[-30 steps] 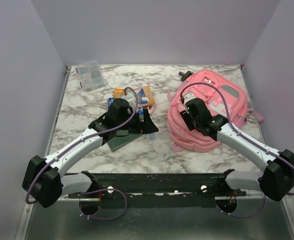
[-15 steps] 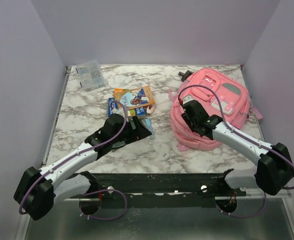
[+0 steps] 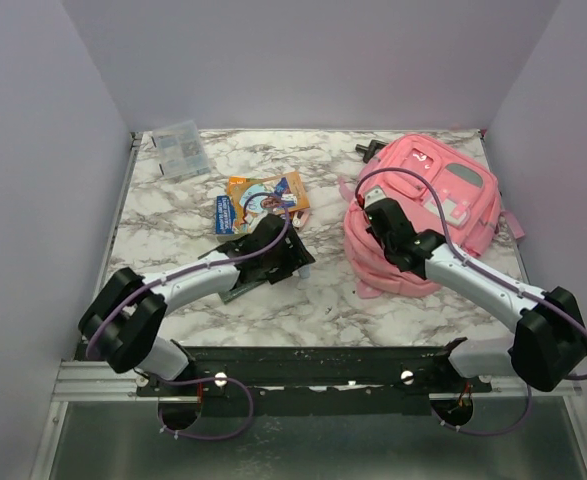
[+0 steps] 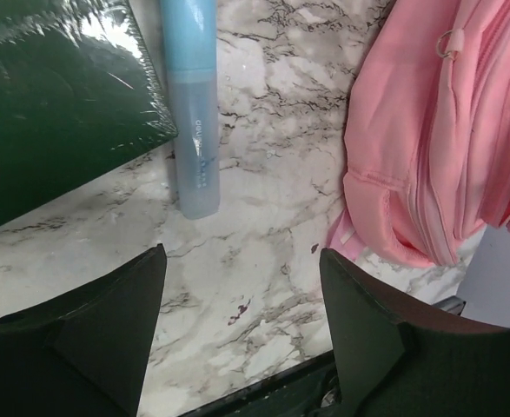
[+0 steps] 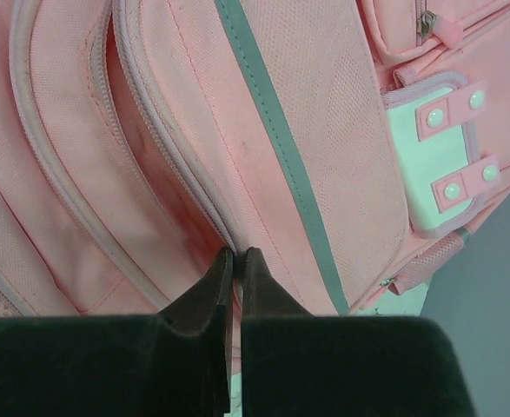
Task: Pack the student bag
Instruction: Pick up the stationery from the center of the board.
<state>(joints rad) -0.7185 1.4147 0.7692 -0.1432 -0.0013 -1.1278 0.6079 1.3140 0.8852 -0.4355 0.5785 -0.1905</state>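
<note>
The student bag (image 3: 443, 200) lies at the right of the table, pink with grey trim and a white patch. My right gripper (image 3: 375, 216) rests on its left side. In the right wrist view the right gripper (image 5: 237, 254) is shut, pinching the zip seam of the student bag (image 5: 324, 139) between its tips. My left gripper (image 3: 295, 256) is low over the marble at the middle. From the left wrist, the left gripper (image 4: 241, 261) stands open over bare marble with nothing between its fingers. A light blue marker (image 4: 192, 113) and a dark green notebook (image 4: 55, 104) lie just ahead of it.
A colourful booklet (image 3: 263, 198) lies behind the left gripper, and a clear plastic box (image 3: 180, 148) sits at the back left. The bag's edge (image 4: 411, 174) is close on the left gripper's right. A black metal rail (image 3: 303, 365) runs along the table's near edge.
The right gripper's jaws have closed on the bag's zip seam. My left arm has swung right and lowered its gripper toward the table by the marker, its jaws narrowing slightly.
</note>
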